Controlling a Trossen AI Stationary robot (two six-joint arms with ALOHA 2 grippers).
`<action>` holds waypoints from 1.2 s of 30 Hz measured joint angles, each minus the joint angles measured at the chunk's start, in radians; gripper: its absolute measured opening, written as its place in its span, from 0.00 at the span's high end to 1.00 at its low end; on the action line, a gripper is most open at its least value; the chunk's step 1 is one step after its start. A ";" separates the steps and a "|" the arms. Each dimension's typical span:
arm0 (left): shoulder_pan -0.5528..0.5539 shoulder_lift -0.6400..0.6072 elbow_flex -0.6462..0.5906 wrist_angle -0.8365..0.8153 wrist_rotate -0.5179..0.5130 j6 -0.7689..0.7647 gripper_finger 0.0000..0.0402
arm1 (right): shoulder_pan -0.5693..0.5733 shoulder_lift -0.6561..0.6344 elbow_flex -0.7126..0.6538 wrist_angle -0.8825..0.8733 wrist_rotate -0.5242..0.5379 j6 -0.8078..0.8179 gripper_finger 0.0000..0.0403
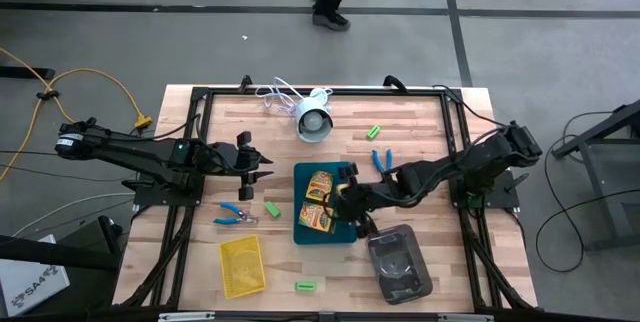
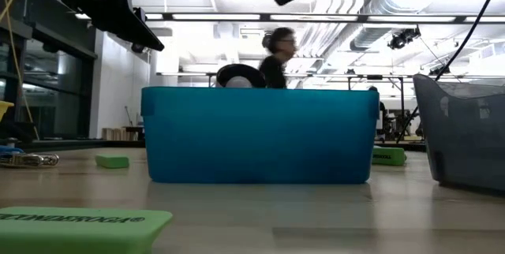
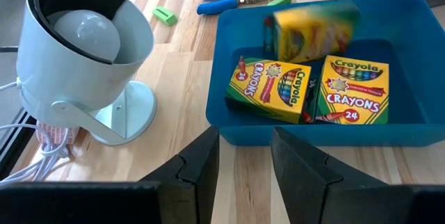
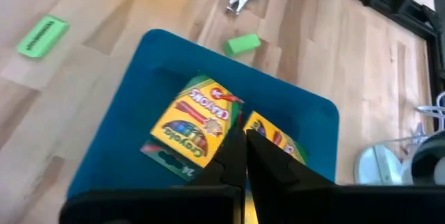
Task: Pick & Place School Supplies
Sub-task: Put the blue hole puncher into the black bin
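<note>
A teal tray stands mid-table. Two yellow crayon boxes lie flat in it, side by side. A third yellow box shows blurred at the tray's right wall. My right gripper hangs shut over that side of the tray. My left gripper is open and holds nothing, left of the tray. Blue pliers and green blocks lie on the table. My right gripper slants down above the tray from the table's right with its fingers together and nothing between them. Whether it touches the blurred box, I cannot tell.
A white round lamp-like device with a cable stands at the far middle. A yellow tray sits near left and a dark grey tray near right. A person walks in the room beyond the table.
</note>
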 joint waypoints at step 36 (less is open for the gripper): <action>0.000 0.000 0.000 0.000 0.000 0.000 0.69 | -0.025 0.000 -0.001 -0.095 0.106 0.427 0.99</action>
